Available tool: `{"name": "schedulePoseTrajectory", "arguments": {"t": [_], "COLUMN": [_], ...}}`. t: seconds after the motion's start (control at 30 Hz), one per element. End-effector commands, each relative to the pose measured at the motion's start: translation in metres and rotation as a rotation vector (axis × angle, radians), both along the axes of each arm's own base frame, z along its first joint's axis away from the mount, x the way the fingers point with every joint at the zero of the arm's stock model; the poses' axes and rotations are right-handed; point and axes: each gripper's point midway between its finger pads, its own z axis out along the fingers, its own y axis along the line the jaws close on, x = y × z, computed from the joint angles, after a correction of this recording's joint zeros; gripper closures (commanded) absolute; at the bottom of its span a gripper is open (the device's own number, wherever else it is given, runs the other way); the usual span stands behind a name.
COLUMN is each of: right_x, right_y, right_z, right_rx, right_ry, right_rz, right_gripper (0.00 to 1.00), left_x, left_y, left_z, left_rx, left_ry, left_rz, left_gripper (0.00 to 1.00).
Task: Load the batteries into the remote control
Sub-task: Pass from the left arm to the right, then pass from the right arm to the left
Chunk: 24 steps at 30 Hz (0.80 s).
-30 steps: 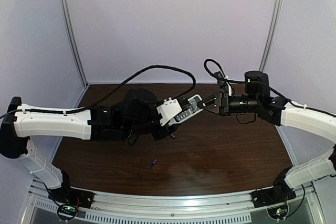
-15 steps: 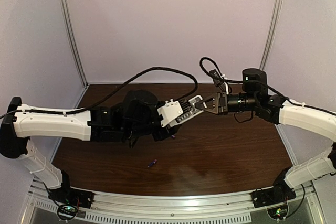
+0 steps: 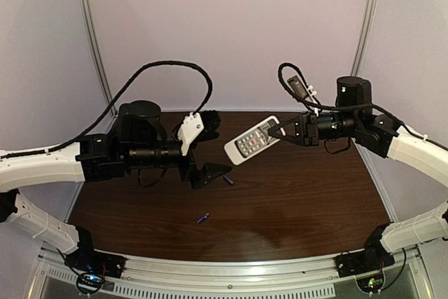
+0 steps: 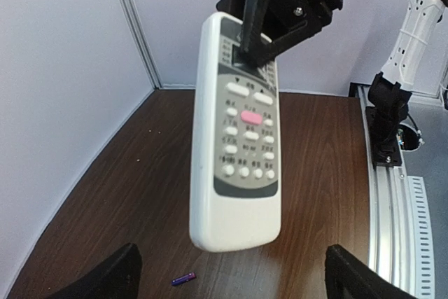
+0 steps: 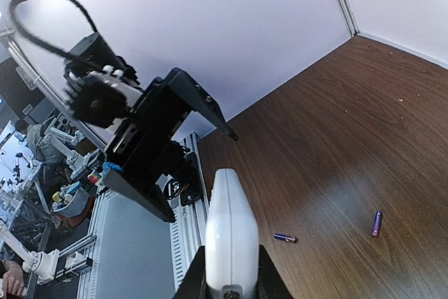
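The white remote control (image 3: 253, 140) hangs in the air above the table, buttons up, held at its far end by my right gripper (image 3: 281, 129), which is shut on it. In the left wrist view the remote (image 4: 238, 138) faces me. In the right wrist view it (image 5: 231, 232) is edge-on between my fingers (image 5: 197, 279). My left gripper (image 3: 213, 145) is open and empty, to the left of the remote and apart from it. Two purple-blue batteries lie on the table: one (image 3: 227, 181) below the left gripper, one (image 3: 203, 218) nearer the front.
The brown table (image 3: 301, 201) is walled at the back and sides by pale panels. A metal rail (image 3: 231, 274) runs along the front edge. One battery (image 4: 184, 279) shows in the left wrist view, and both batteries (image 5: 285, 238) (image 5: 377, 223) show in the right wrist view.
My left gripper has let go of the remote, opened and drawn back to the left. My right gripper has shut on the remote's far end and now holds it alone.
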Motion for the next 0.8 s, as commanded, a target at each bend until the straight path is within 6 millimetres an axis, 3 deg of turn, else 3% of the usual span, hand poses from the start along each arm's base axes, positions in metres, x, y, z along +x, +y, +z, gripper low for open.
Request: {"name": "schedulePoseTrajectory", "arguments": {"t": [0.0, 0.27, 0.57, 0.77], "right_x": [-0.023, -0.033, -0.043, -0.047], "right_y": [-0.009, -0.013, -0.012, -0.010], "right_z": [0.028, 0.036, 0.040, 0.039], "right_rx": [0.048, 0.041, 0.049, 0.055], "right_ry": [-0.158, -0.222, -0.249, -0.243], "right_rz": [0.072, 0.110, 0.169, 0.191], "right_gripper": [1.00, 1.00, 1.00, 1.00], "left_x": [-0.012, -0.023, -0.032, -0.032], "left_y": [0.006, -0.012, -0.026, -0.034], "left_z": [0.005, 0.008, 0.017, 0.023], "left_rx": [-0.082, -0.087, -0.130, -0.155], "left_ry": [0.133, 0.243, 0.296, 0.305], "left_rz": [-0.144, -0.256, -0.346, -0.376], "left_gripper": [0.10, 0.30, 0.41, 0.55]}}
